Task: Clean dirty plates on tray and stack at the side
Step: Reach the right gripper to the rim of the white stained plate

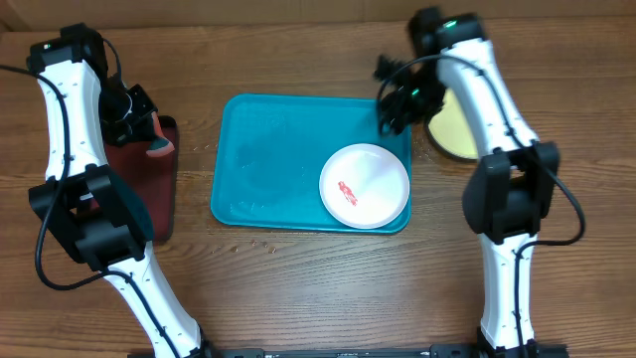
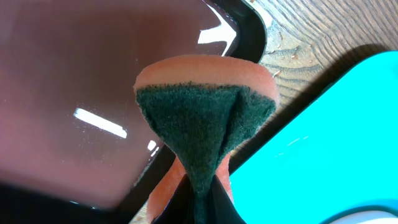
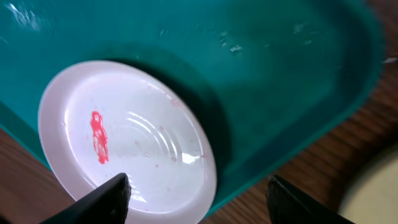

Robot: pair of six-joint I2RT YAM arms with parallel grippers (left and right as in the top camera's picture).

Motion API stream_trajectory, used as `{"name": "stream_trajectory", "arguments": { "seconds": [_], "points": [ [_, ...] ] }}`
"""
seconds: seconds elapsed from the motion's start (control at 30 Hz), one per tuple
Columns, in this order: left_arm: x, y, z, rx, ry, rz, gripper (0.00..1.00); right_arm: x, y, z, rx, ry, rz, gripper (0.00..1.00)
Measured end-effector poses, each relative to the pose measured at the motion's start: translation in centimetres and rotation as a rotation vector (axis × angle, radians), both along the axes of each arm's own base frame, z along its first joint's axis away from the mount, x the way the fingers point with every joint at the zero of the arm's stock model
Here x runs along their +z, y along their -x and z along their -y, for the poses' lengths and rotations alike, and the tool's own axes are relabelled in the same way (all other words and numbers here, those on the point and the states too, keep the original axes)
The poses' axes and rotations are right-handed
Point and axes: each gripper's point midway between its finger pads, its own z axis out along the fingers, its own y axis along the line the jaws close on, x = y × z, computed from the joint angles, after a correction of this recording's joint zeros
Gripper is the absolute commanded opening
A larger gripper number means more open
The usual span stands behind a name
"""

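Note:
A white plate [image 1: 364, 186] with a red smear [image 3: 98, 137] lies in the right end of the turquoise tray [image 1: 268, 159]. Beside the tray, on the table at the right, rests a yellow-green plate [image 1: 452, 129], partly hidden by my right arm. My right gripper [image 1: 397, 104] hovers open over the tray's far right corner, with nothing between its fingers [image 3: 106, 199]; the white plate [image 3: 127, 140] lies below it. My left gripper [image 2: 202, 186] is shut on an orange sponge [image 2: 205, 118] with a green scouring face, over the dark red tray [image 2: 74, 93].
The dark red, black-rimmed tray [image 1: 154, 194] sits left of the turquoise tray [image 2: 323, 137], a strip of wooden table between them. Bare wood spreads along the table's front edge.

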Motion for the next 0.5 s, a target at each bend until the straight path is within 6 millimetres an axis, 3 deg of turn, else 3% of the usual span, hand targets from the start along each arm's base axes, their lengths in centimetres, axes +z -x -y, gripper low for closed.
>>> {"name": "stream_trajectory", "arguments": {
  "seconds": [0.17, 0.37, 0.5],
  "points": [
    [0.0, 0.0, 0.0, -0.001, 0.0, 0.0, 0.04, -3.6, 1.8, -0.4, 0.07, 0.069, -0.043, 0.71],
    [0.0, 0.0, 0.0, -0.001, 0.0, 0.001, 0.04, -5.7, 2.9, 0.1, 0.105, 0.105, -0.071, 0.67],
    [0.0, -0.1, 0.0, -0.001, -0.001, 0.003, 0.04, -6.5, 3.2, 0.2, 0.115, 0.113, -0.078, 0.47]
  ]
}}
